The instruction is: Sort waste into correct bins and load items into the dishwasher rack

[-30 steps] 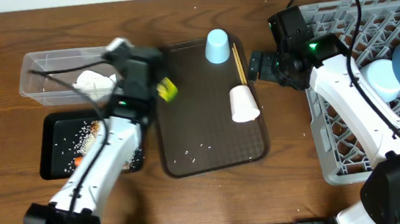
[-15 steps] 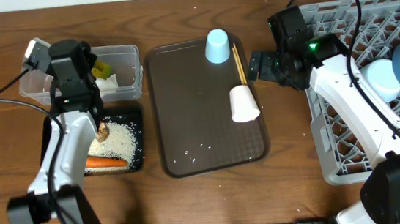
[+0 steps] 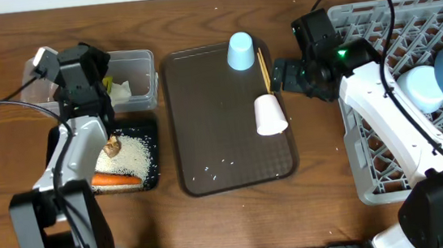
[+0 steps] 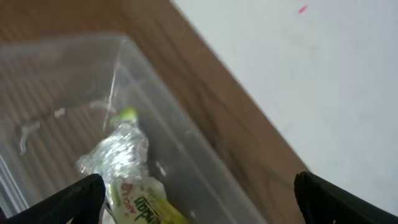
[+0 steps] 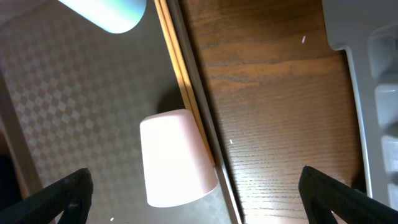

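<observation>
Left wrist shows the wrapper [image 4: 127, 177] lying loose in the clear tub [image 4: 56, 53] beneath the wide-spread left hand [image 4: 208, 199].

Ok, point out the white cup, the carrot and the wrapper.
white cup [image 3: 270, 115]: overhead view, middle of its side.
carrot [image 3: 117, 180]: overhead view, middle of its length.
wrapper [image 4: 118, 155]: left wrist view, its crumpled silver part.
</observation>
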Controlling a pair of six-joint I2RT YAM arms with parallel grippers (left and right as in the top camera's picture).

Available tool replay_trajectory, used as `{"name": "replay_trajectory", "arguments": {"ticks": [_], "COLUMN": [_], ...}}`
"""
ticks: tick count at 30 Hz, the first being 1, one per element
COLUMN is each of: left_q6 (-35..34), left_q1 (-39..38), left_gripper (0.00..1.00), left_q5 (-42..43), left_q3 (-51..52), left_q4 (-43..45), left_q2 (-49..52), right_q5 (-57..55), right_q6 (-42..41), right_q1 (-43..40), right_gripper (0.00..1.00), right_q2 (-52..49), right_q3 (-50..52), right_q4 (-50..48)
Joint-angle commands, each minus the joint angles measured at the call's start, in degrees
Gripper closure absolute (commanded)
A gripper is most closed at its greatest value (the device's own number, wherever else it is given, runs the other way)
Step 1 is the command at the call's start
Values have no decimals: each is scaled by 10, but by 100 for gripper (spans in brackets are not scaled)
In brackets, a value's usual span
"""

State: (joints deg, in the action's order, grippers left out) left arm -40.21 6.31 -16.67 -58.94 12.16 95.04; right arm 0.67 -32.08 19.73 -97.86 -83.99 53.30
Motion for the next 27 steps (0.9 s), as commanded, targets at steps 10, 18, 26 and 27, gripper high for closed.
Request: {"name": "replay_trajectory", "arguments": {"ticks": [10, 18, 26, 27], "left_q6": [85, 84, 82, 82], "left_q1": [-63, -70, -70, -70], "left_gripper": [2, 2, 2, 2], "left_q5": [-3, -3, -3, -3], "left_q3": [-1, -1, 0, 0], "left_q4": [-179, -524, -654, -656], "left_q2": [-260, -373, -364, -362], "right_q5": [0, 0, 0, 0], "right_q6": [-7, -7, -7, -7], "right_q1": [1, 1, 1, 1], "right_gripper": [1, 1, 1, 1], "right_q2": [0, 0, 0, 0], "right_q3": [-4, -4, -4, -4], "right_q4": [1, 1, 1, 1]}}
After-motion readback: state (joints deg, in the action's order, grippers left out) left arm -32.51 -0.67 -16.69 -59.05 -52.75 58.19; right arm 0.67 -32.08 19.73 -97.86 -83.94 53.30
